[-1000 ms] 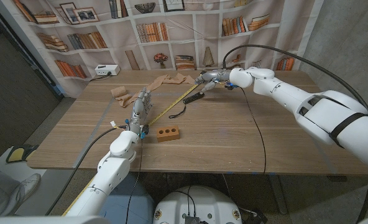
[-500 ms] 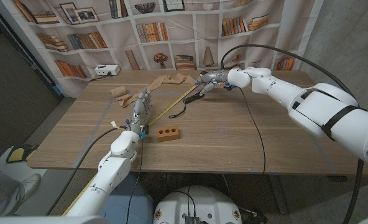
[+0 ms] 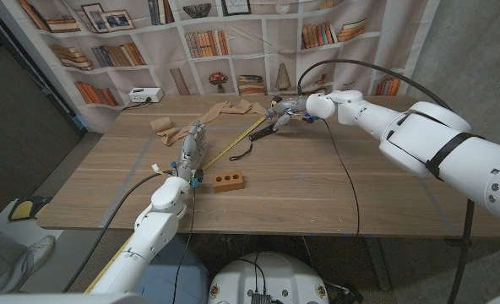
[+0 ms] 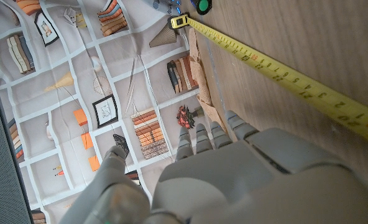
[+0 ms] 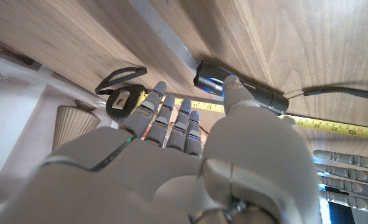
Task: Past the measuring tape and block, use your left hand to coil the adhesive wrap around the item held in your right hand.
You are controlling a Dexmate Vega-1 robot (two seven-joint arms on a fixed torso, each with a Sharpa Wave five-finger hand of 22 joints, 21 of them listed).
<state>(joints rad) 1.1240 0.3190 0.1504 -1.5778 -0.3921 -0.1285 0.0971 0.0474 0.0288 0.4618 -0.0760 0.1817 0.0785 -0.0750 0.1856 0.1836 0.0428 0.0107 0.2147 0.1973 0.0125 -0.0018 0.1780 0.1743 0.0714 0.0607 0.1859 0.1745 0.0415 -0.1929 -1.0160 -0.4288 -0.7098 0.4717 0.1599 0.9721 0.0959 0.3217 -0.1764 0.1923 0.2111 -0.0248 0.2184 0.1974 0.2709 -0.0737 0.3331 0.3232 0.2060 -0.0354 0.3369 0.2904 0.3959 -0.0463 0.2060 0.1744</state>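
left hand (image 3: 192,145): upright above table mid-left, fingers straight & close together pointing toward far edge, holds nothing; in left wrist view fingers (image 4: 210,138) reach toward the wrap, not touching it.
right hand (image 3: 285,110): at far side of table, fingers curled down over the dark item; right wrist view shows thumb on it, fingers (image 5: 171,121) bent beside it; firm grip or just contact, can't tell.
item (flashlight-like) (image 5: 240,92): dark cylinder w/ black wrist strap (image 5: 120,76), lies on wood under right hand; in head view angled, strap loop trailing toward near side.
adhesive wrap (image 3: 226,108): tan strip, crumpled, on far part of table, just beside right hand's left; small tan roll (image 3: 160,125) sits farther left, ahead of left hand.
measuring tape (image 3: 233,143): yellow, extended diagonally from near left hand up toward right hand; case end (image 5: 118,103) black/yellow close to the fingers.
block (image 3: 228,180): brown brick w/ three holes, mid table, just right of left wrist, near the tape.
table (image 3: 317,194): wood; black cable (image 3: 346,181) runs across right half.
backdrop (image 3: 115,51): printed bookshelf; white box (image 3: 145,95) at far left edge.
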